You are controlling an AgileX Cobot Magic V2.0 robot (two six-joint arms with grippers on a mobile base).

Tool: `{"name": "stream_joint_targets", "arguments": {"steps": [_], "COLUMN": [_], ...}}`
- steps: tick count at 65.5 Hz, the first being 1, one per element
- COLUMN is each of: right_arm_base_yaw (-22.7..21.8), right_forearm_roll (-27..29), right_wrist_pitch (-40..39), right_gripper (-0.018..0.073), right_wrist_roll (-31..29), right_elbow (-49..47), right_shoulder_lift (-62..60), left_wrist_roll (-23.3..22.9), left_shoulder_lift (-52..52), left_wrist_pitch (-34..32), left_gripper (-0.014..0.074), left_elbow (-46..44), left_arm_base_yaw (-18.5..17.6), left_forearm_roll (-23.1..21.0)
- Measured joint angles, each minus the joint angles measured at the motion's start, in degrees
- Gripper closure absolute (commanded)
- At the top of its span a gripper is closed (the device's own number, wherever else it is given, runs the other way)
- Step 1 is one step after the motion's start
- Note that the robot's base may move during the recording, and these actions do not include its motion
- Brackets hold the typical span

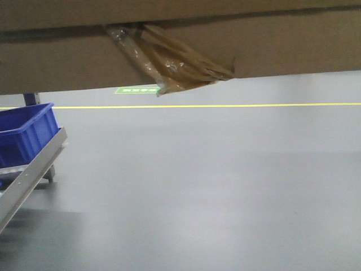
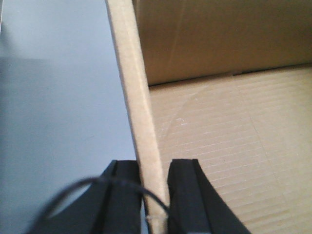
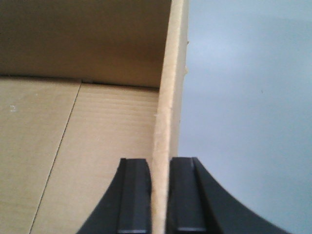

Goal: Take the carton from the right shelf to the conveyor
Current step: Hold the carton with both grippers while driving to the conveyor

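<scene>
The brown carton (image 1: 225, 45) fills the top of the front view, lifted above the floor, with a wad of amber tape (image 1: 169, 65) hanging from its bottom seam. In the left wrist view my left gripper (image 2: 155, 165) is shut on the carton's left wall (image 2: 131, 73), one black finger on each side, and the carton's inside floor (image 2: 234, 146) lies to the right. My right gripper (image 3: 160, 163) is shut the same way on the right wall (image 3: 168, 73), beside the inside floor (image 3: 97, 136). The conveyor is out of view.
Smooth grey floor (image 1: 214, 186) with a yellow line (image 1: 225, 105) lies under the carton. At the left, a blue plastic bin (image 1: 25, 135) sits on a slanted grey metal rack rail (image 1: 31, 172); I cannot tell if this is the shelf.
</scene>
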Motion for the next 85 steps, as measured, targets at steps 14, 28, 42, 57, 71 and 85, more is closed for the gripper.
{"name": "stream_joint_targets", "arguments": {"steps": [14,28,42,57,71,85], "right_arm_base_yaw": [0.0,0.0,0.0,0.0,0.0,0.0], "right_forearm_roll": [0.0,0.0,0.0,0.0,0.0,0.0], "right_wrist_pitch": [0.0,0.0,0.0,0.0,-0.1,-0.5], "right_gripper": [0.0624,0.0624,0.0624,0.0624,0.0624,0.0624], "right_wrist_roll": [0.0,0.0,0.0,0.0,0.0,0.0], "right_elbow": [0.0,0.0,0.0,0.0,0.0,0.0], "right_shoulder_lift": [0.0,0.0,0.0,0.0,0.0,0.0], "left_wrist_roll": [0.0,0.0,0.0,0.0,0.0,0.0], "left_shoulder_lift": [0.0,0.0,0.0,0.0,0.0,0.0], "left_wrist_pitch": [0.0,0.0,0.0,0.0,0.0,-0.6], "left_gripper": [0.0617,0.0617,0.0617,0.0617,0.0617,0.0617], "left_elbow": [0.0,0.0,0.0,0.0,0.0,0.0], "left_arm_base_yaw": [0.0,0.0,0.0,0.0,0.0,0.0], "left_forearm_roll": [0.0,0.0,0.0,0.0,0.6,1.3]}}
